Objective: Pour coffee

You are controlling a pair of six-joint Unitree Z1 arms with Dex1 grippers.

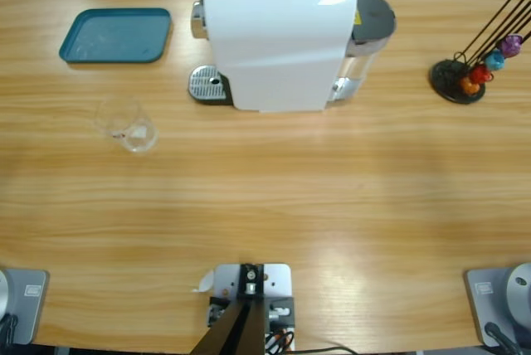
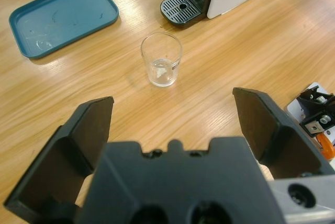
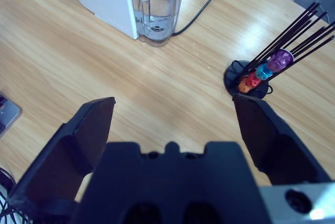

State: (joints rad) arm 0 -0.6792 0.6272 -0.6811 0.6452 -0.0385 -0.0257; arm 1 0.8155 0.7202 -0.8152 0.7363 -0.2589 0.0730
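Both grippers held wide open, nothing gripped: left gripper (image 2: 172, 116) aimed at clear glass tumbler (image 2: 161, 59), right gripper (image 3: 172, 116) near capsule rack (image 3: 261, 77). Tumbler stood upright on table (image 1: 332, 197) between teal tray (image 1: 116, 36) and coffee machine (image 1: 278, 36), apart from both; no coffee seen inside.

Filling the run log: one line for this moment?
left gripper: open, facing empty glass | right gripper: open, idle | coffee machine: untouched

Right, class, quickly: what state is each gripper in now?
Left gripper: open, holding nothing, glass tumbler ahead.
Right gripper: open, holding nothing.
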